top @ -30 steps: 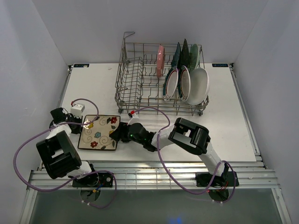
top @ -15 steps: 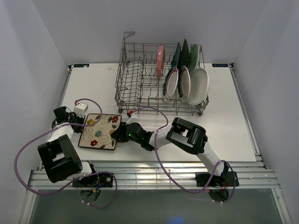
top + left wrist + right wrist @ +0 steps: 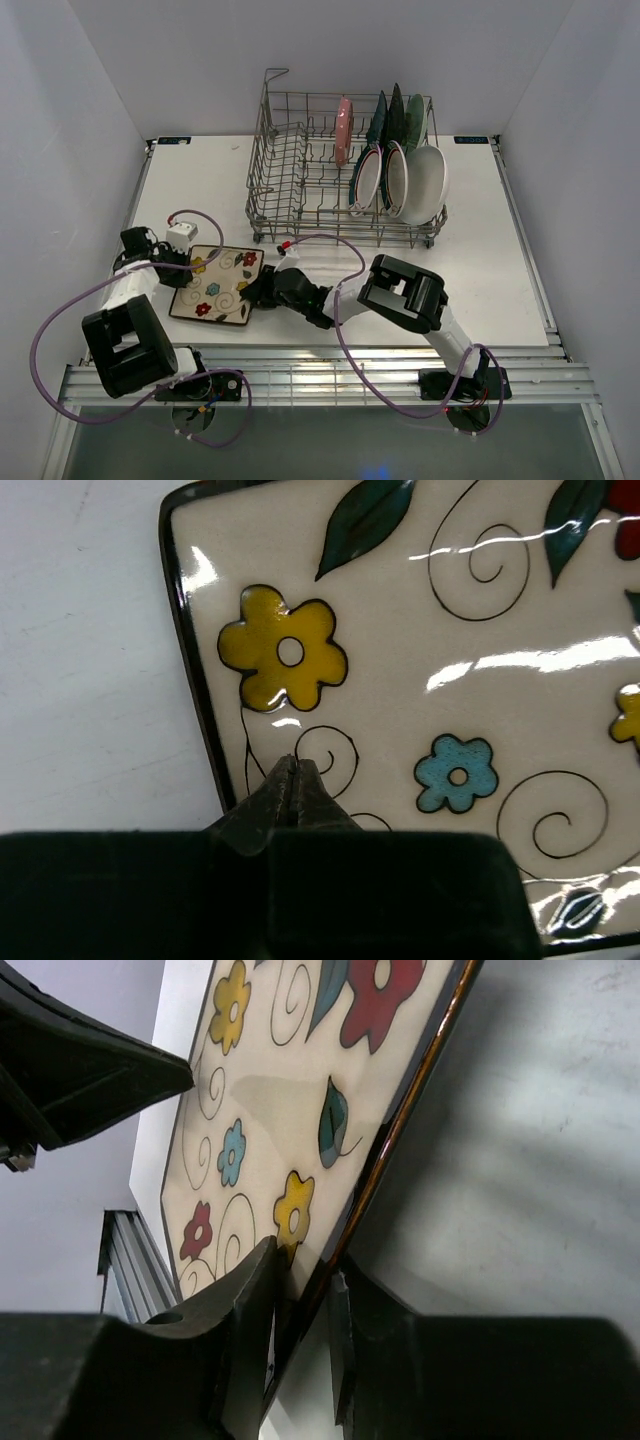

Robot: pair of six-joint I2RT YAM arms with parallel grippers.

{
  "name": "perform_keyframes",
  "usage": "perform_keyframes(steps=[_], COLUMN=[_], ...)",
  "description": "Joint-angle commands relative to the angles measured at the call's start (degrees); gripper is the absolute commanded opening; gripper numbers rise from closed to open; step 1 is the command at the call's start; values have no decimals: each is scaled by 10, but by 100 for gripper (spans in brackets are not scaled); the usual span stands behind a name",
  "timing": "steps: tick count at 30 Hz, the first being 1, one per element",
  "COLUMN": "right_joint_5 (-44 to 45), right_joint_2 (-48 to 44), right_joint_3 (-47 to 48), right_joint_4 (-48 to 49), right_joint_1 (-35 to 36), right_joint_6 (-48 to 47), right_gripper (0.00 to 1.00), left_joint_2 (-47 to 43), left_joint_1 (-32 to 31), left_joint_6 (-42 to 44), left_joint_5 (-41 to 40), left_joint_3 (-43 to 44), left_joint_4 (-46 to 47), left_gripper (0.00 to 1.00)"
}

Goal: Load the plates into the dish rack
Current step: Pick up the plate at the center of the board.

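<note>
The cream floral square plate (image 3: 215, 285) lies at the front left of the table; it also shows in the left wrist view (image 3: 420, 680) and the right wrist view (image 3: 280, 1110). My right gripper (image 3: 252, 290) (image 3: 300, 1270) is shut on its right rim, which is raised off the table. My left gripper (image 3: 184, 264) (image 3: 293, 765) is shut and empty, its tips just over the plate's left edge. The grey wire dish rack (image 3: 290, 170) stands at the back. It holds the pink plate (image 3: 343, 130), dark and mint plates behind, two green-rimmed rounds (image 3: 368, 178) and a white plate (image 3: 430, 183).
The rack's left half has bare tines. White walls close in the table on the left, right and back. Purple cables loop over the front of the table near both arms. A metal rail runs along the near edge (image 3: 320, 380).
The plate has shifted slightly right and turned, its right edge now held in the right gripper. The left gripper has moved slightly right onto the plate's left edge.
</note>
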Motion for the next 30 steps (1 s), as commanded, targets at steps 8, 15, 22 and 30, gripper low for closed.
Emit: perform_keyframes(steps=[8,15,22,30], right_joint_5=[91,166,228,276], right_joint_2=[-89,-137,-195,-251], right_joint_3=[-49,-55,-62,-68], right_joint_4=[-38,-88,-118,-142], right_joint_1=[39,65,91,96], right_joint_6=[-97,-170,-255,-349], right_gripper=[8,8,8,8], left_joint_2=[-110,-128,-144,-173], left_joint_1=[1,2,2,6], left_joint_6=[-43,-66,-89,-134], left_joint_5=[48,65,85,73], left_joint_3=[69,94,94,93], left_joint_4=[-93,-105,-91,-61], left_gripper=[29,48,71,82])
